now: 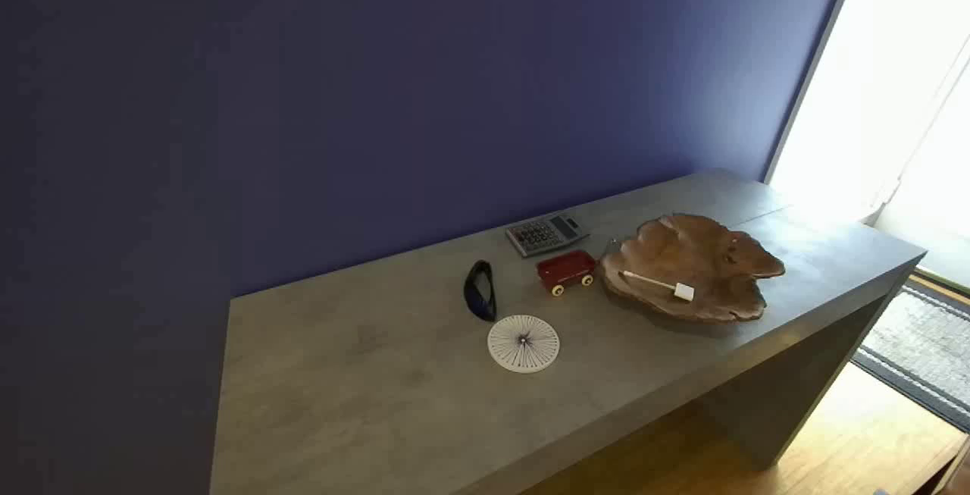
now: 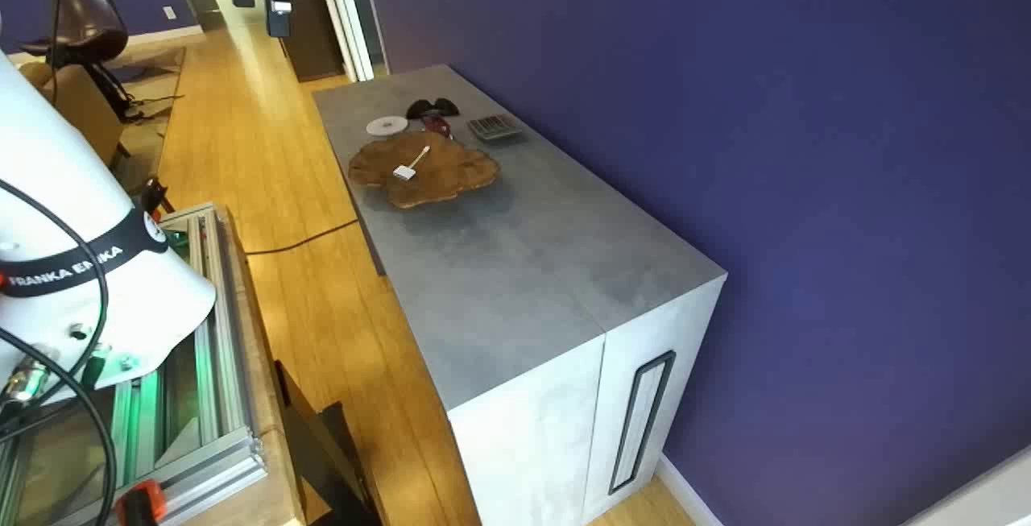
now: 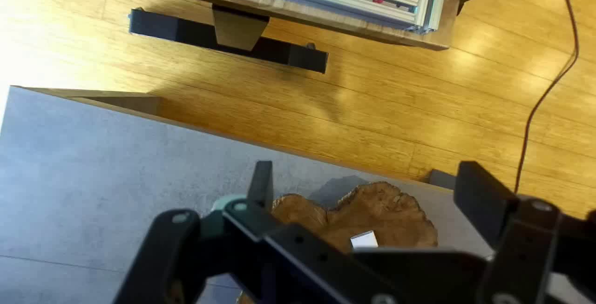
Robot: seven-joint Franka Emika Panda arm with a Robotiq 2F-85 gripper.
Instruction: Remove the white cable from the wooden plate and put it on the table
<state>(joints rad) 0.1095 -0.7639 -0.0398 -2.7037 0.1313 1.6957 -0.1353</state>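
A purple-blue wall (image 1: 455,86) rises at 12 o'clock in an exterior view, with the grey stone-like table (image 1: 364,396) lying along its foot. My white Franka Emika arm (image 2: 72,171) shows at 9 o'clock in an exterior view. The wavy-rimmed wooden plate (image 1: 720,271) sits on the table, toward 5 o'clock in my wrist view and partly hidden behind my body. I, the gripper (image 3: 365,173), hang well apart from it, between 10 and 11 o'clock of the plate in an exterior view; my black fingers (image 3: 263,183) are spread wide and hold nothing.

I place the rest from the plate in an exterior view. The grey calculator (image 1: 547,234) lies between 9 and 10 o'clock, near the wall. The spoke-patterned white disc (image 1: 523,343) lies flat at 8 o'clock. The black curved object (image 1: 476,303) is just beside the disc, at its 11 o'clock. The red toy wagon (image 1: 567,269) stands just beside the plate, at 9. Smallest, the white cable (image 1: 682,292) lies inside the plate, square block at 6 o'clock, thin lead reaching toward 9.
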